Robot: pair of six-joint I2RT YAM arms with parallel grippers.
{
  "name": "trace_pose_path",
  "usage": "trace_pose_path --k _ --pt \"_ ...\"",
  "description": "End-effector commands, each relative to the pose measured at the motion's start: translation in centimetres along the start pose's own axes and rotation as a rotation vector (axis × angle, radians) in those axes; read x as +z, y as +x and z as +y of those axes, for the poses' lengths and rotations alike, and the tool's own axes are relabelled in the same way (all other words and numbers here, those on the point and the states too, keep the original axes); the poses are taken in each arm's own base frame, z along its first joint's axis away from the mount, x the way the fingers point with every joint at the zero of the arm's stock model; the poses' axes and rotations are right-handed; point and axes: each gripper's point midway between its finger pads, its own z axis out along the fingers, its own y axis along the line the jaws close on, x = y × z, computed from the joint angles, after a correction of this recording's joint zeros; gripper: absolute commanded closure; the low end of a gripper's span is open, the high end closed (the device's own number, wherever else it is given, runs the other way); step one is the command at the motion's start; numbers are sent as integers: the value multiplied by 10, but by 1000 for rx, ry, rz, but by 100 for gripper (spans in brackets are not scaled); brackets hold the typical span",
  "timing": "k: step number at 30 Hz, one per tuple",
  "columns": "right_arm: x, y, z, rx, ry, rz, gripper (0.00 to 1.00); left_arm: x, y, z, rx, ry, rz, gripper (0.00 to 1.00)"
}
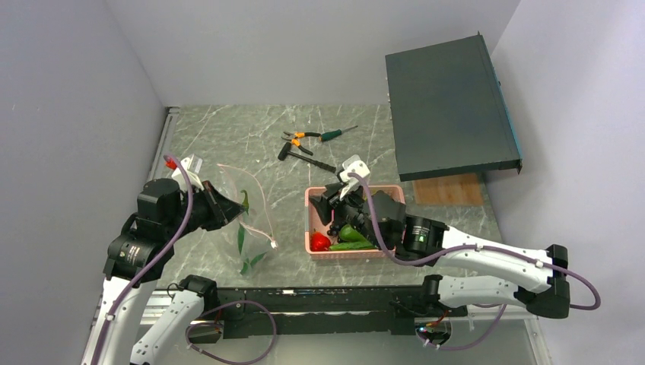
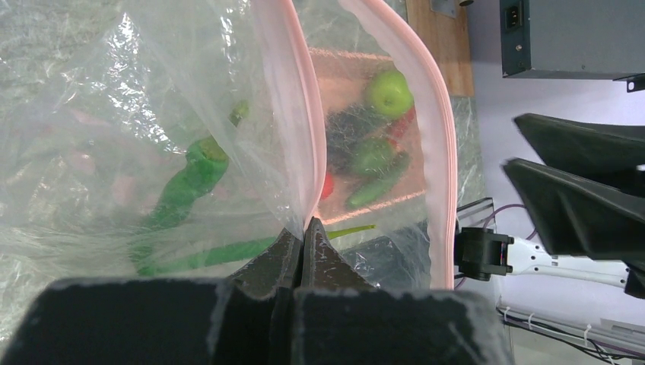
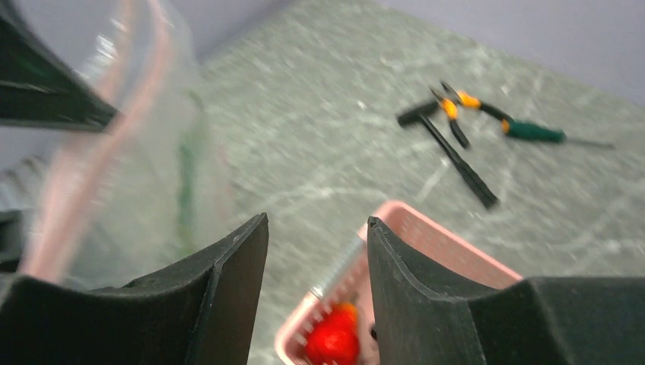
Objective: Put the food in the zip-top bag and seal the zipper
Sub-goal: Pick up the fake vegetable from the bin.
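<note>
My left gripper (image 1: 230, 209) (image 2: 304, 228) is shut on the pale pink zipper (image 2: 293, 114) of the clear zip-top bag (image 1: 255, 201), holding its mouth up and open. Long green peppers (image 1: 242, 237) (image 2: 189, 179) lie inside the bag. The rest of the food is in the pink basket (image 1: 392, 190): a red fruit (image 1: 319, 242) (image 3: 332, 340), a green mango (image 1: 351, 233) and, seen through the bag, a green apple (image 2: 390, 93). My right gripper (image 1: 333, 199) (image 3: 316, 232) hovers open over the basket's left end with nothing between its fingers.
Orange-handled pliers, a screwdriver and other hand tools (image 1: 304, 144) (image 3: 456, 129) lie behind the basket. A dark flat box (image 1: 449, 106) leans at the back right above a wooden board (image 1: 449, 188). Grey walls close in left and right.
</note>
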Motion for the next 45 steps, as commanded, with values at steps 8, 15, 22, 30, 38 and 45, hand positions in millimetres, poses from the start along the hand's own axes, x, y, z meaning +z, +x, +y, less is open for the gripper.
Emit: trace_pose_path --k 8,15,22,30,38,45 --pt "-31 123 -105 59 324 527 47 2 2 1 26 14 -4 100" --pt "-49 185 -104 153 393 854 46 5 5 4 27 12 6 100" --pt "-50 199 -107 124 403 898 35 3 6 5 30 5 4 100" --pt "-51 192 -72 31 225 930 29 3 6 4 25 13 -2 100" --pt "-58 212 -36 -129 46 1089 33 3 5 3 22 15 -2 100" --pt "-48 230 -46 -185 112 1101 34 1 5 3 20 14 -6 100"
